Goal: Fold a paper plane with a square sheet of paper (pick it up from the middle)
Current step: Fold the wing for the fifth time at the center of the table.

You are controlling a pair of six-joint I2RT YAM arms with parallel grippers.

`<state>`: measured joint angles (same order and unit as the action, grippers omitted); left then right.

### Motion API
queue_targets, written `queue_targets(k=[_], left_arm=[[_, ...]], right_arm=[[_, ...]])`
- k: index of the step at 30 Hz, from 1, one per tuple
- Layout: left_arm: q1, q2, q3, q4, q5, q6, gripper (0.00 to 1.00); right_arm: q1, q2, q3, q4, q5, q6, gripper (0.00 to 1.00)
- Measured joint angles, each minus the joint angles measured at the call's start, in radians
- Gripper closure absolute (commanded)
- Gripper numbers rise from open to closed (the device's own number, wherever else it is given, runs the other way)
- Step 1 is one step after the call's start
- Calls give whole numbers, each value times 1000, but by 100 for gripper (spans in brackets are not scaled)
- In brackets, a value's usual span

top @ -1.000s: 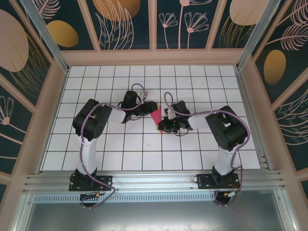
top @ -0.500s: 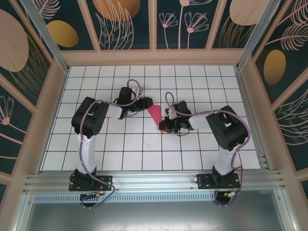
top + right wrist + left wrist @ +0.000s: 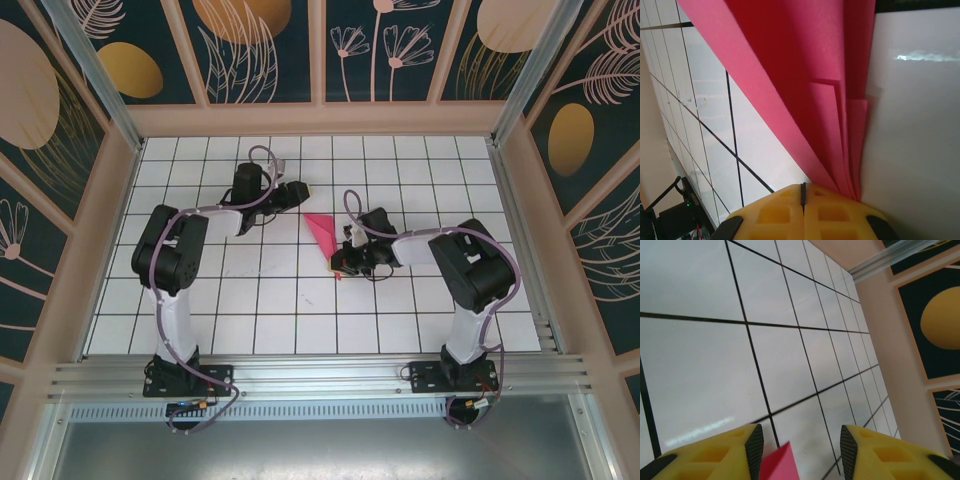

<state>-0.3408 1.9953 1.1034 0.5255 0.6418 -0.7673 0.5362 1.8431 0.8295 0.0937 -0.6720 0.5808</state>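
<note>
Folds look done. Your right tool (image 3: 342, 262) clamps the paper plane (image 3: 322, 232); left tool (image 3: 297, 189) apart, empty. Next: release gently.

left arm (image 3: 172, 255): stretched forward, forearm angled right toward centre
left gripper (image 3: 296, 190): jaws partly apart, empty
right arm (image 3: 470, 265): elbow bent, forearm pointing left, wrist low
right gripper (image 3: 340, 266): fingers pressed together, pinching the paper plane (image 3: 321, 231) at its near end

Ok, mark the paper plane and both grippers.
paper plane (image 3: 322, 231), top view, its middle.
left gripper (image 3: 801, 450), left wrist view, between its fingers.
right gripper (image 3: 803, 192), right wrist view, where fingers meet.
</note>
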Motion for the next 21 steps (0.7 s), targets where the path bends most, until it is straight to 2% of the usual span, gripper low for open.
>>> queue_targets(k=[4,11,16,21], left_arm=[[-39,-103,-164,72,1,-61,56],[-178,-87,-304,235,13,-171,60],[-177,-4,-311,340,11,-224,60],[-175,39,-293,347,-18,-224,61]], right_arm=[[0,5,13,-20,-1,0,100],[0,10,20,-31,-6,0,100],[0,11,22,-34,-8,0,100],[0,11,22,-34,-9,0,100]])
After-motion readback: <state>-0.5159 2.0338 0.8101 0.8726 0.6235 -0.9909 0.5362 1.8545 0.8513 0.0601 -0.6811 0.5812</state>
